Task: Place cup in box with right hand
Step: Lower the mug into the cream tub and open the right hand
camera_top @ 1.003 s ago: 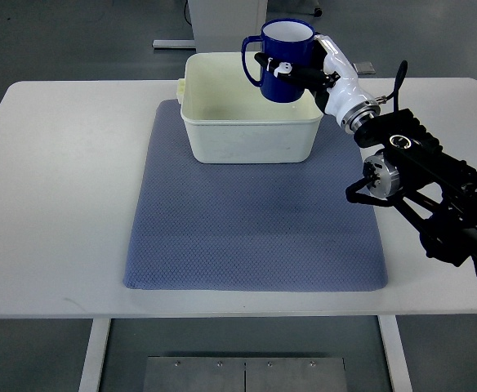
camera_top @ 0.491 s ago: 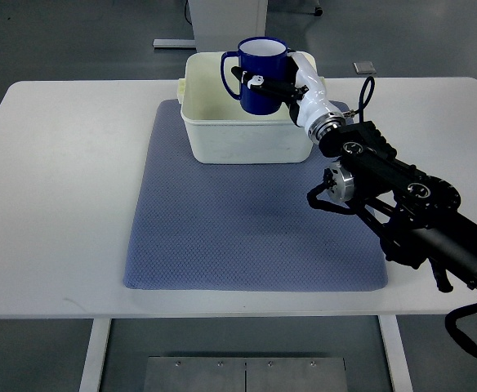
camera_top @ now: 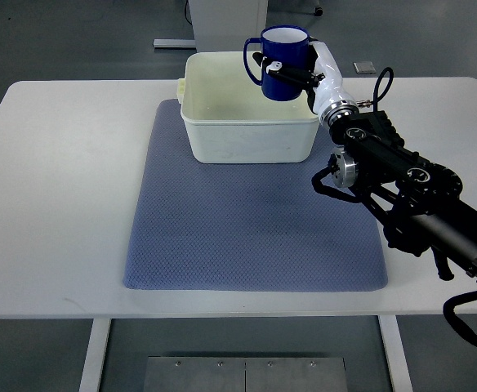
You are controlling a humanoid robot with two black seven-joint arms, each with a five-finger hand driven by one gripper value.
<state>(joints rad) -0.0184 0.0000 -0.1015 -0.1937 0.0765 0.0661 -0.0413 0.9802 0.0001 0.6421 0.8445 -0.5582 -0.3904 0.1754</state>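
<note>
A dark blue cup point(camera_top: 281, 62) with a white inside is held upright in my right hand point(camera_top: 300, 72), whose fingers are shut around its side. The cup hangs over the far right part of a cream plastic box point(camera_top: 247, 139) that stands open at the back of a blue-grey mat point(camera_top: 247, 229). The cup's handle points left. The cup's base is above the box rim. My right arm point(camera_top: 402, 192) reaches in from the lower right. The left arm is out of view.
The mat lies on a white table point(camera_top: 59, 188). A small grey object point(camera_top: 364, 68) lies on the floor beyond the table's far edge. A white cabinet base point(camera_top: 222, 20) stands behind the box.
The cup moved left over the box half a second ago, then shifted back right and slightly up. The arm's forearm has swung closer to the box.
</note>
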